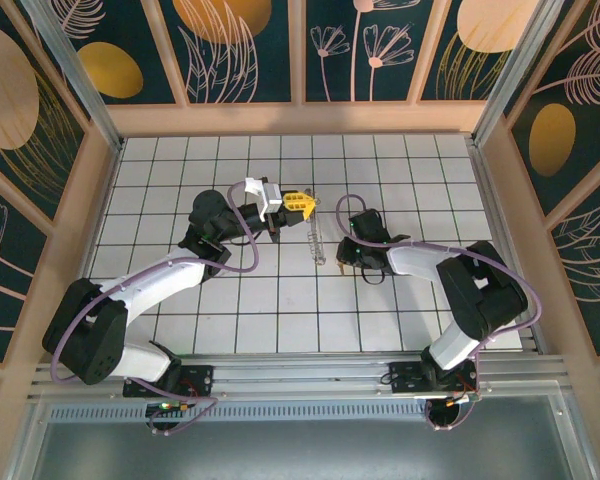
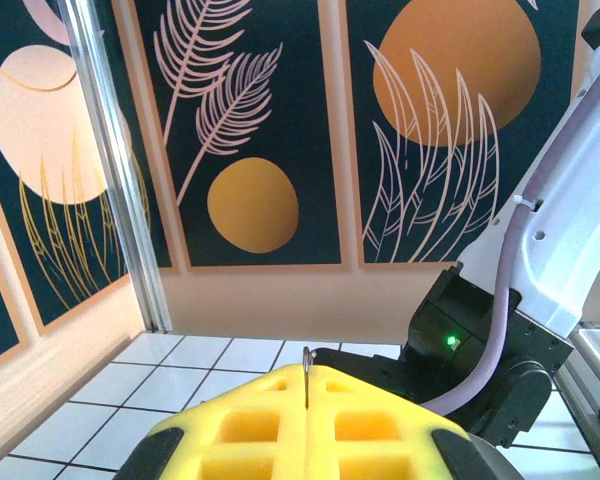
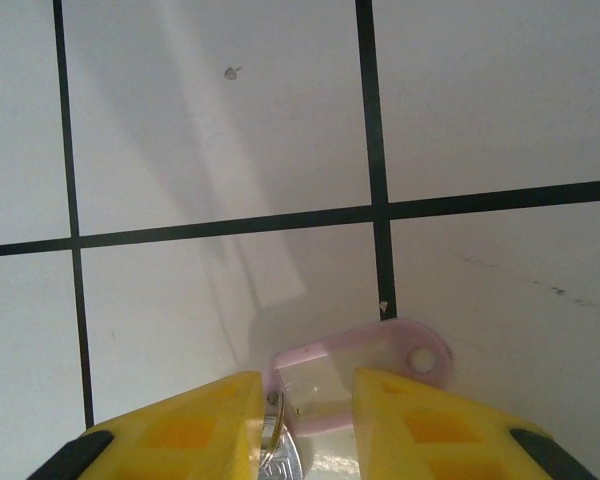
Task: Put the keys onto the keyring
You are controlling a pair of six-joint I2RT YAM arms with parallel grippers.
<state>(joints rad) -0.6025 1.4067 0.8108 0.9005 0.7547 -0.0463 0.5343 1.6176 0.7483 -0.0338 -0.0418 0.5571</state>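
My left gripper (image 1: 302, 205) hovers above the middle of the tiled floor with its yellow pads (image 2: 250, 420) pressed together on the keyring (image 1: 315, 240). The thin hoop hangs below the gripper. In the left wrist view, a sliver of its edge (image 2: 307, 368) sticks up between the pads. My right gripper (image 1: 342, 258) points down at the floor just right of the hoop. Its jaws stand a little apart on either side of the keys (image 3: 365, 365). This is a pale pink tag lying on a tile, with a metal part (image 3: 280, 455) against the left finger.
The white tiled floor (image 1: 280, 300) is walled by wood frames and dark leaf-pattern panels. The right arm's black wrist and purple cable (image 2: 480, 370) stand close in front of the left gripper. An aluminium rail (image 1: 310, 375) runs along the near edge.
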